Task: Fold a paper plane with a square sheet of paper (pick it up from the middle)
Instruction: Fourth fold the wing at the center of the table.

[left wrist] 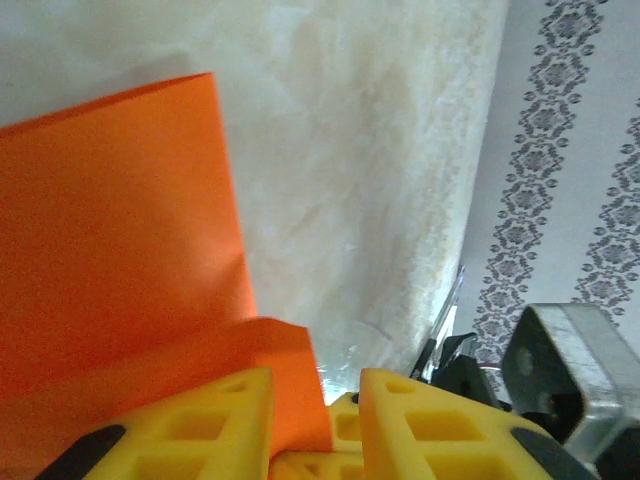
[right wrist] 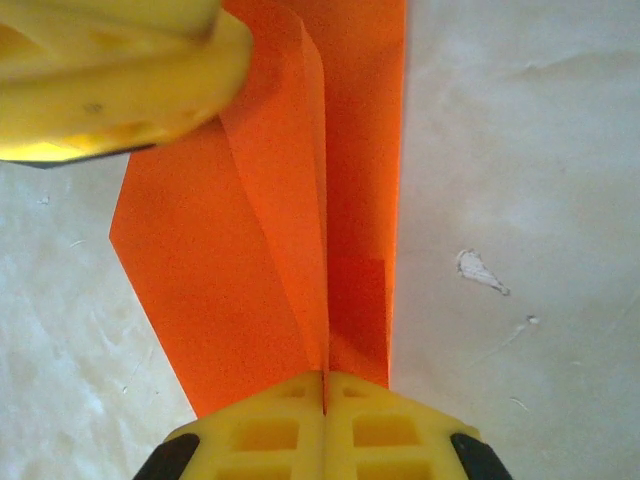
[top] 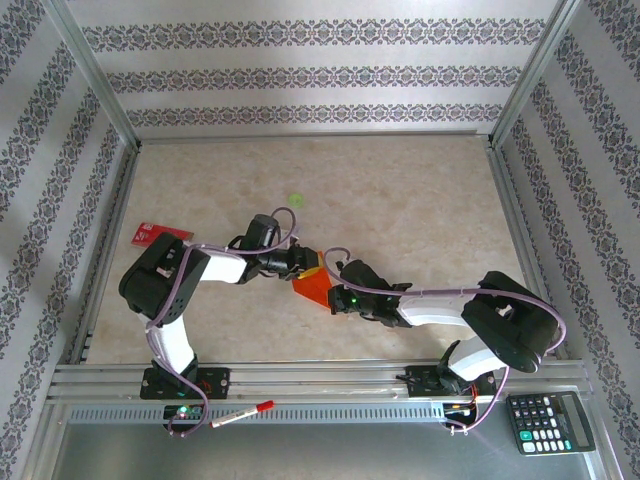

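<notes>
The orange paper (top: 310, 290) lies folded in the middle of the surface (top: 420, 200), between the two arms. The right end effector (right wrist: 325, 378) is squeezed tight on the paper's long fold. The left end effector (left wrist: 315, 385) has its fingers apart, and a paper flap sits between them.

Robot lab test cell: an aluminium frame (top: 100, 90) is boxing in a table (top: 420, 200), wallpaper panels (top: 300, 75) are standing in as walls, left arm (top: 165, 285) and right arm (top: 505, 322) are sitting bolted to a rail (top: 320, 378), a calculator (top: 550, 422) is lying beside it.
</notes>
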Robot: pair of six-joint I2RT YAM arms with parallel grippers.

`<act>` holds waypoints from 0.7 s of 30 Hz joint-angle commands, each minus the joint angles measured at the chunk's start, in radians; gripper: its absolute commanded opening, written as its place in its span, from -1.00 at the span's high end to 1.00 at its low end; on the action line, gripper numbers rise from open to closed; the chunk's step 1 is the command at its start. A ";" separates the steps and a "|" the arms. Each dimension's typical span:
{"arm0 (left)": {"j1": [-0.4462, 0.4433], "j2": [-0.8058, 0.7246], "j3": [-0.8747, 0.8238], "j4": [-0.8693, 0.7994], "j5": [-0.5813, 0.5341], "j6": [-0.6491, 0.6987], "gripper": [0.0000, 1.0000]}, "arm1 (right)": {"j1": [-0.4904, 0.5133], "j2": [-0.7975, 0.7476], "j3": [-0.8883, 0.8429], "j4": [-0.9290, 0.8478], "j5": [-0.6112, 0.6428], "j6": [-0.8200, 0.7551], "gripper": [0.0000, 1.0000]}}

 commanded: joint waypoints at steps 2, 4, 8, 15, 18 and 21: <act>0.019 -0.041 0.046 -0.149 -0.056 0.077 0.43 | 0.010 0.016 0.022 -0.025 0.019 -0.039 0.97; 0.018 -0.032 0.067 -0.208 -0.073 0.107 0.43 | 0.011 0.019 0.019 -0.024 0.018 -0.039 0.97; 0.020 -0.004 0.083 -0.235 -0.083 0.121 0.43 | 0.011 0.015 0.015 -0.023 0.020 -0.040 0.97; 0.028 0.045 0.119 -0.269 -0.098 0.166 0.44 | 0.011 0.020 0.001 -0.018 0.025 -0.033 0.96; 0.027 0.068 0.126 -0.270 -0.108 0.175 0.44 | 0.014 0.027 -0.002 -0.014 0.026 -0.030 0.95; 0.029 0.093 0.129 -0.263 -0.104 0.179 0.45 | 0.017 0.031 0.002 -0.018 0.030 -0.028 0.95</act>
